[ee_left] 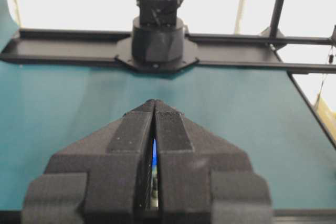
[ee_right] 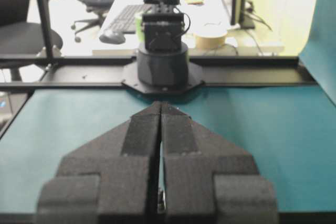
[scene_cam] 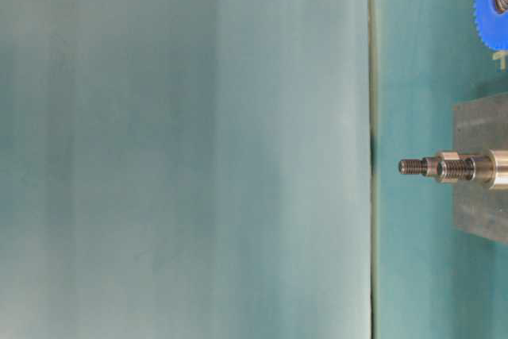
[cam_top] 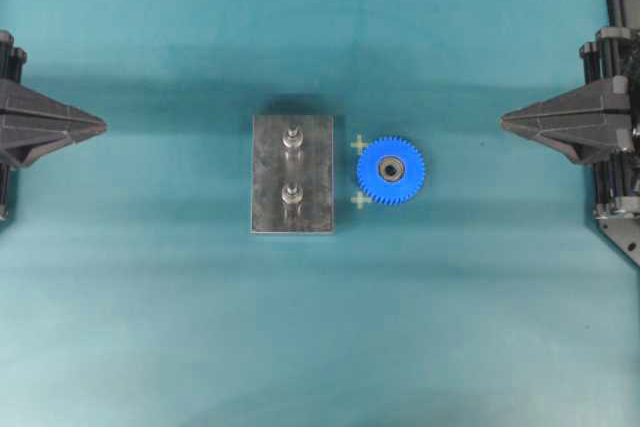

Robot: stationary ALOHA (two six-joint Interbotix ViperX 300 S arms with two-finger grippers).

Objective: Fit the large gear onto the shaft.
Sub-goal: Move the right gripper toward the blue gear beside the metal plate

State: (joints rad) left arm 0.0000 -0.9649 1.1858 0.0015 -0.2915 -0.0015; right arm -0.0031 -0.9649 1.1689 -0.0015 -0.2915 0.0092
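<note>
both arms sit drawn back at opposite edges of the overhead view, pointing level toward each other across the middle; the left end effector has its fingers pressed together, empty, and the right end effector is likewise closed on nothing

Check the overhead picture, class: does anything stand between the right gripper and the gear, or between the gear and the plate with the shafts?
Nothing visible does. Bare mat lies between the right gripper and the gear. Between the gear and the plate there are only two flat yellow cross marks on the mat. Both shafts stand bare.
</note>
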